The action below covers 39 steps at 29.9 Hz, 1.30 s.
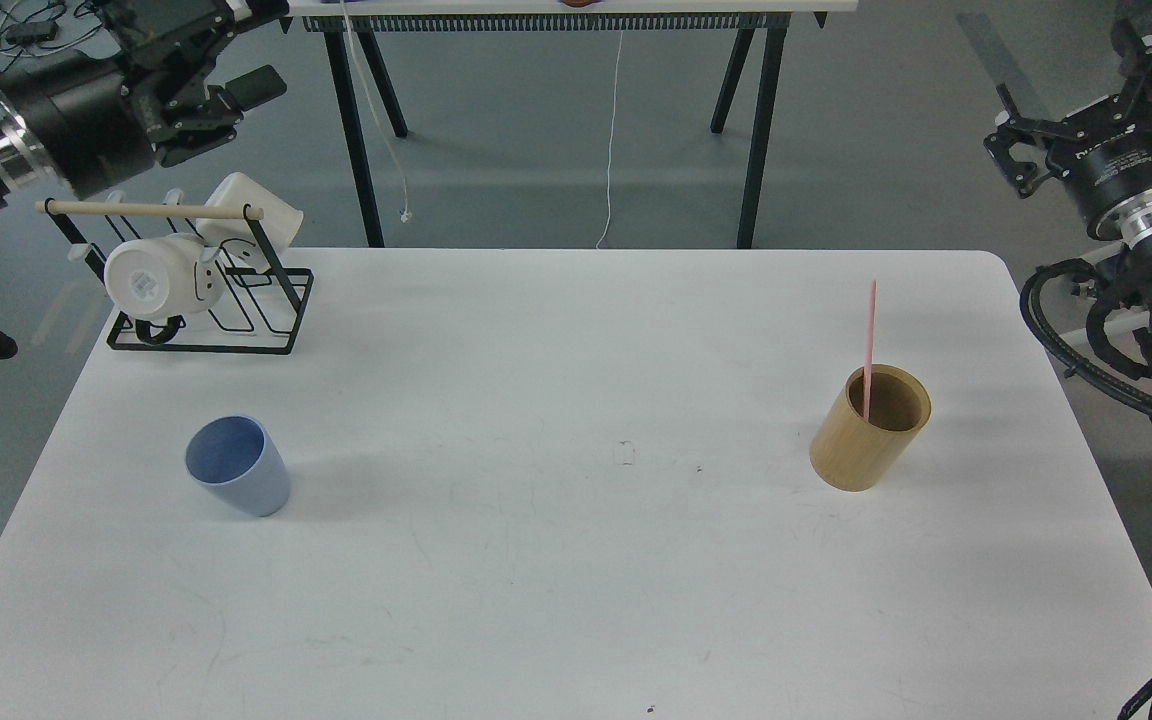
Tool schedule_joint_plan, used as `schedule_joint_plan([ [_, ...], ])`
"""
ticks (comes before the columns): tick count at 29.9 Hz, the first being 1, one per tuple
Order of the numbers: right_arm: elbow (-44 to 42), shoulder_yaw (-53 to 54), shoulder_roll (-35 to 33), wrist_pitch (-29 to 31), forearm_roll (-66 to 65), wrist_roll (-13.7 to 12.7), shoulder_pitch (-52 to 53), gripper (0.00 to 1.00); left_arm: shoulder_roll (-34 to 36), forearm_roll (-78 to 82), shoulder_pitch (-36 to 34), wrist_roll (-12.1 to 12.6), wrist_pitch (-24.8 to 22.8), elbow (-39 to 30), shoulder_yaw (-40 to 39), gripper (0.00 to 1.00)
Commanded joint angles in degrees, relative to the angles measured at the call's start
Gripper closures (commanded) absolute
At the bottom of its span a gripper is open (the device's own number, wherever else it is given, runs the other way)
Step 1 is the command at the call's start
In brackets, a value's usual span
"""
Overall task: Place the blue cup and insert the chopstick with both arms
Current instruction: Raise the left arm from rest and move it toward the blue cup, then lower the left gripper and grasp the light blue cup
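Observation:
The blue cup (pixel 236 478) stands upright on the white table (pixel 576 600), left of the middle. A tan bamboo holder (pixel 871 428) stands at the right with one pink chopstick (pixel 869 340) upright in it. My left gripper (pixel 248 50) is high at the top left, above and behind the mug rack, far from the cup; its jaws look apart and empty. My right gripper (pixel 1086 95) hangs off the table's right edge, raised, jaws apart and empty, well away from the holder.
A black wire rack (pixel 236 310) with a wooden bar holds white mugs (pixel 151 278) at the table's back left corner. A black-legged table (pixel 556 100) stands behind. Cables of my right arm (pixel 1066 340) hang by the right edge.

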Motion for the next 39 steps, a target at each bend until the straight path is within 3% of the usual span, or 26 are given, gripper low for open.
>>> schedule_joint_plan([
  [1, 2.4, 0.1, -1.0, 0.0, 0.0, 0.0, -0.2, 0.01, 0.3, 16.0, 0.1, -0.1, 0.0, -3.5, 0.1, 0.13],
  [9, 4.6, 0.2, -3.0, 0.0, 0.0, 0.0, -1.5, 0.01, 0.5, 43.4, 1.2, -3.7, 0.2, -7.7, 8.4, 0.16],
  [14, 5.0, 0.2, -3.1, 0.0, 0.0, 0.0, -1.9, 0.01, 4.8, 55.6, 2.3, -8.5, 6.5, -7.4, 16.0, 0.19],
  [24, 5.3, 0.0, -2.7, 0.0, -0.1, 0.0, -2.0, 0.01, 10.6, 56.2, 6.1, -9.6, 15.9, -2.4, 24.8, 0.22],
  [34, 6.9, 0.1, -3.0, 0.0, -0.1, 0.0, -2.1, 0.01, 3.6, 56.1, 7.1, -9.6, 20.1, 12.6, 27.6, 0.38],
  [39, 6.8, 0.1, -3.1, 0.0, -0.1, 0.0, -2.1, 0.01, 3.4, 56.1, 7.1, -9.6, 20.5, 12.7, 27.6, 0.67],
])
